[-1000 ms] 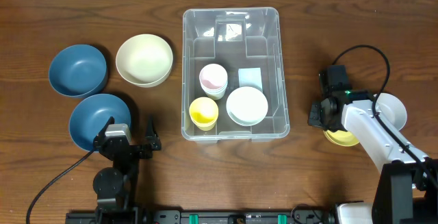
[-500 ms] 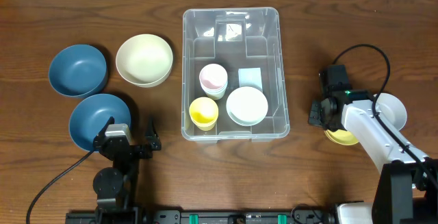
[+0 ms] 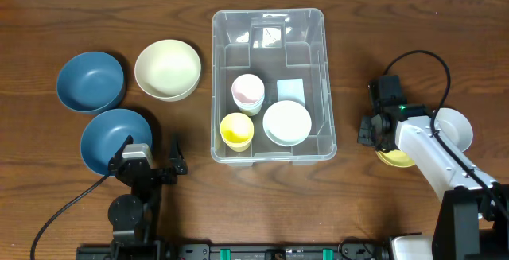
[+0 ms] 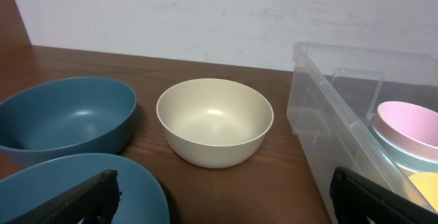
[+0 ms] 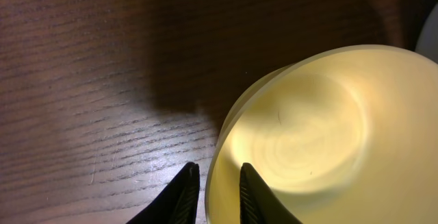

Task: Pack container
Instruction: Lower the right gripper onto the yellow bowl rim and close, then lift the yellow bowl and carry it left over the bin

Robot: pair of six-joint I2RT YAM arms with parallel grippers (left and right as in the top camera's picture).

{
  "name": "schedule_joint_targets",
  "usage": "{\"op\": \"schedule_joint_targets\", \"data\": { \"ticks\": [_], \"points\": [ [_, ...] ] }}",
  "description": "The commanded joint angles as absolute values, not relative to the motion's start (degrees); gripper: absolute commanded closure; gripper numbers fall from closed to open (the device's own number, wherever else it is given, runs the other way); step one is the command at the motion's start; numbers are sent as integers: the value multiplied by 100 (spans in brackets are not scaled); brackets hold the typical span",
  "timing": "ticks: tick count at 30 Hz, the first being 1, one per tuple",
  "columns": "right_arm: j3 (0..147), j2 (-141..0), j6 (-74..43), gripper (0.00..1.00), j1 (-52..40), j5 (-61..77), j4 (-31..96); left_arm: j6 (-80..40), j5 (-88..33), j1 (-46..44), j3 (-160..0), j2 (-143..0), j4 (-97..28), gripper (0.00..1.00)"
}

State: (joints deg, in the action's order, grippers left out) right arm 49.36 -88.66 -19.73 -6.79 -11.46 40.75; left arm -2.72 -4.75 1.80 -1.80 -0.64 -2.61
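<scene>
The clear container [image 3: 269, 13] stands mid-table and holds a pink-and-white cup [image 3: 247, 91], a yellow cup [image 3: 236, 130] and a white bowl [image 3: 287, 122]; its near wall [image 4: 321, 107] shows at the right of the left wrist view. My right gripper [image 3: 382, 145] is well to its right, over a pale yellow bowl [image 3: 398, 161]. In the right wrist view its fingers [image 5: 219, 169] straddle that bowl's [image 5: 321, 128] left rim, slightly apart, with a sliver of gap at the outer finger. My left gripper [image 3: 153, 155] rests wide open near the front left, fingertips [image 4: 102, 186] bare.
A cream bowl [image 3: 168, 69] and two blue bowls [image 3: 91, 80] [image 3: 111, 137] sit left of the container. A white bowl [image 3: 457, 125] lies beside the yellow one, partly under my right arm. The arm's black cable loops above it.
Neither arm has visibly moved in the overhead view, and the bowls and cups stay where they were.
</scene>
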Motion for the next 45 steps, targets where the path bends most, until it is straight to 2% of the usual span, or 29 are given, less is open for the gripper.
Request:
{"op": "schedule_joint_targets", "data": {
  "ticks": [1,6,13,22,29,35,45],
  "points": [
    [4969,-8879,-1927,77,-731,-1262,4056,-196,-541,163,-23,-60,-338,2],
    [4884,-8879,-1927,76,-731,-1264,4010,-196,-541,163,-23,-60,-338,2],
    [4692,-8879,-1925,65,-729,-1267,3907,-196,-541,163,-23,-60,-338,2],
    [4626,-8879,-1925,67,-729,-1264,3813,-196,-541,163,-23,-60,-338,2],
    [4602,-8884,-1925,73,-729,-1264,3837,-196,-539,163,-23,-60,-338,2],
    [4600,-8884,-1925,99,-729,-1264,3833,-196,-541,163,-23,-60,-338,2],
    [4895,-8875,-1922,99,-768,-1160,4082,-196,-541,163,-23,-60,-338,2]
  ]
}}
